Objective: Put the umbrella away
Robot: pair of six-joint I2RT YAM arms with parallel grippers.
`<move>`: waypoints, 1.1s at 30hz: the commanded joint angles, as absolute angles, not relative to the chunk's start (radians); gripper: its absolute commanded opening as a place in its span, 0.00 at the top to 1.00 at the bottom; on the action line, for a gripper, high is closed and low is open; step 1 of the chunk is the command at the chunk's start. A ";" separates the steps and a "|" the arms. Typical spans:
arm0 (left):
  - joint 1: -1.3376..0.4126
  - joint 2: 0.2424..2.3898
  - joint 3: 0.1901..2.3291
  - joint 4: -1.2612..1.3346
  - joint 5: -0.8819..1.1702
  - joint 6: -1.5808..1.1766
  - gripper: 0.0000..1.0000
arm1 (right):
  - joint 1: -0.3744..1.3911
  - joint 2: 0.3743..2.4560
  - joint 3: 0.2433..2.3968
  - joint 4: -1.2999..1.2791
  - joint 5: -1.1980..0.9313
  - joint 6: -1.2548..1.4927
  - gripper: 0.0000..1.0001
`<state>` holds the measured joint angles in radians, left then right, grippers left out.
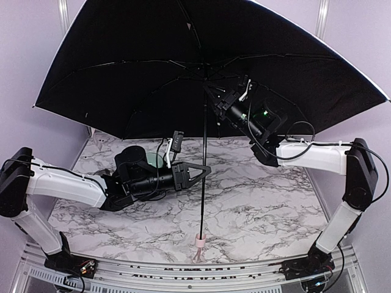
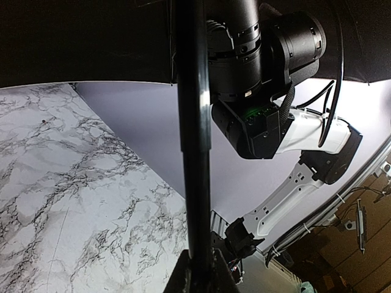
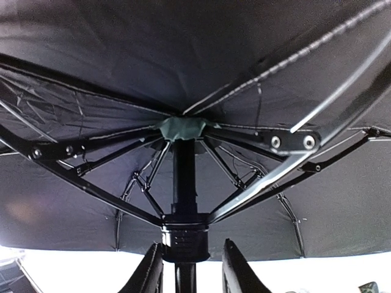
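Observation:
The umbrella (image 1: 183,61) stands open, its black lining facing me and its canopy spanning the whole back of the table. Its thin black shaft (image 1: 203,189) runs down to the small pink handle (image 1: 199,239), which rests near the front edge. My left gripper (image 1: 204,170) is shut on the shaft at mid-height; in the left wrist view the shaft (image 2: 194,152) rises from between the fingers (image 2: 177,278). My right gripper (image 1: 214,99) is up under the canopy. In the right wrist view its open fingers (image 3: 149,268) straddle the black runner (image 3: 185,235), with a gap on the right side.
The marble tabletop (image 1: 256,201) lies under the canopy, with pale walls at the left and right. A teal-green object (image 1: 153,160) shows behind my left wrist. A metal rail (image 1: 183,268) runs along the front edge. My right arm (image 2: 305,131) crosses the left wrist view.

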<state>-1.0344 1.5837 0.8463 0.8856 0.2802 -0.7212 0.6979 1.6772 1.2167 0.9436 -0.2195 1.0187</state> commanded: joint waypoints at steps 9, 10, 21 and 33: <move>-1.039 1.563 0.848 0.985 0.287 -0.675 1.00 | 0.693 1.696 1.285 0.973 -0.239 1.021 0.91; -1.039 1.562 0.847 0.985 0.288 -0.674 1.00 | 0.692 1.697 1.286 0.972 -0.241 1.025 0.93; -1.039 1.546 0.837 0.985 0.275 -0.638 1.00 | 0.689 1.703 1.285 0.953 -0.261 1.038 0.86; -1.020 1.511 0.854 0.914 0.260 -0.354 1.00 | 0.677 1.697 1.279 1.006 -0.373 0.930 0.81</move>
